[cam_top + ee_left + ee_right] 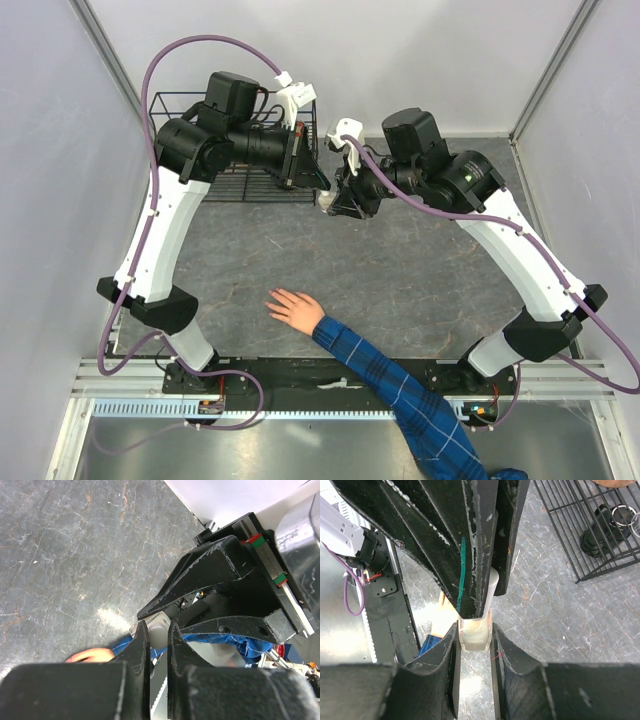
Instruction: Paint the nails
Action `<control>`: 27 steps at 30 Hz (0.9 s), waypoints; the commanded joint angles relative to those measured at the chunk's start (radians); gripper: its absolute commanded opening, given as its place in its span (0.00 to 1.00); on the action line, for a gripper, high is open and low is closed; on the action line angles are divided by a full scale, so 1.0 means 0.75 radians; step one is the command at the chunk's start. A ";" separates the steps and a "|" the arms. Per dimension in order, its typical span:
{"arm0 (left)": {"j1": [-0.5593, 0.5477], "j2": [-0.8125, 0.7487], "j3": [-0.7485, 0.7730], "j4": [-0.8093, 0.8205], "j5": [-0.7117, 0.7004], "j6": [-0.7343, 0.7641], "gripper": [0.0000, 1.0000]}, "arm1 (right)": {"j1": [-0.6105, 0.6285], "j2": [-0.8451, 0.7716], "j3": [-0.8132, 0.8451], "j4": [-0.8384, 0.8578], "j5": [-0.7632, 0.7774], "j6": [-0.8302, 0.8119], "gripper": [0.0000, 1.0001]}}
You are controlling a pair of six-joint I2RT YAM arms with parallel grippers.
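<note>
A bare hand [295, 308] lies flat on the grey table, its arm in a blue plaid sleeve [400, 395]; the nails are too small to make out. High over the table's middle, my right gripper [475, 636] is shut on the glass body of a small clear bottle [476, 632]. My left gripper [156, 630] is shut on the bottle's white cap [159, 631]. From the top view the two grippers meet at the bottle [327, 200], well beyond the hand. In the right wrist view the left fingers [475, 545] hide most of the cap.
A black wire basket [225, 140] stands at the back left, behind the left gripper, with dark items inside [600, 527]. White walls close in both sides. The arm bases and a metal rail [330, 385] line the near edge.
</note>
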 commanded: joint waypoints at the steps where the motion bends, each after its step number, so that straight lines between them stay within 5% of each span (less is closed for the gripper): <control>1: 0.001 -0.025 0.066 0.018 -0.042 0.021 0.02 | 0.007 -0.004 0.035 0.037 0.016 -0.007 0.00; 27: 0.028 -0.061 0.103 0.030 -0.177 -0.044 0.02 | 0.007 0.006 0.031 0.037 0.057 -0.001 0.00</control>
